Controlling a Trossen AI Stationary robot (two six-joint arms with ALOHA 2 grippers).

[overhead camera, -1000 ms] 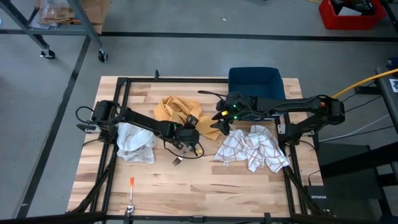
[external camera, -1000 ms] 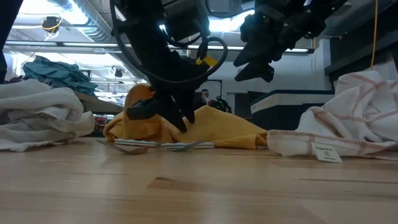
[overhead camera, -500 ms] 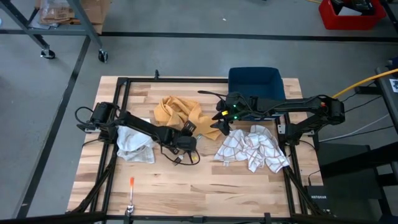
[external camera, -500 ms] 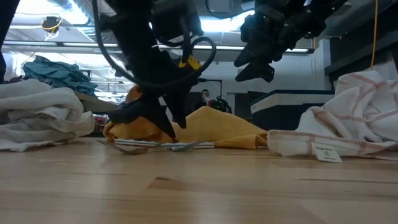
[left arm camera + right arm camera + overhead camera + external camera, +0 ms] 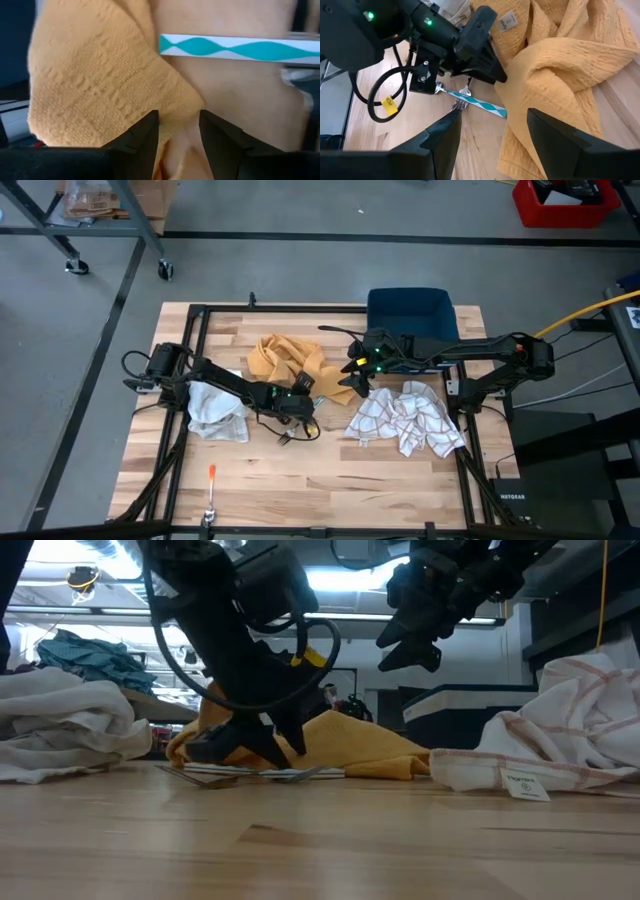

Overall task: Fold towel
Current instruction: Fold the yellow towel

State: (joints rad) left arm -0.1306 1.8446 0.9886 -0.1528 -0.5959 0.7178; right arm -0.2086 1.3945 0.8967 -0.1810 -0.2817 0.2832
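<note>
The left gripper (image 5: 303, 395) sits low at the near edge of the yellow towel (image 5: 285, 358), its 2 dark fingers (image 5: 141, 134) parted a little, tips against the cloth with nothing pinched between them. The right gripper (image 5: 352, 377) hangs above the towel's right edge, its 2 fingers (image 5: 445, 137) spread wide and empty.

Against 1.0 s ago, the left gripper has dropped lower and drawn back toward its own side, now close over the table (image 5: 380, 480); the right arm has not moved.

The towel is a crumpled heap of waffle-weave cloth at the table's middle, in front of the blue bin (image 5: 410, 312). A fork (image 5: 457, 105) and a teal-and-white patterned handle (image 5: 225, 48) lie on the wood just beside the towel and the left gripper. A white checked cloth (image 5: 405, 418) lies bunched to the right, a plain white cloth (image 5: 218, 408) under the left arm. The table is pale butcher-block planks.
</note>
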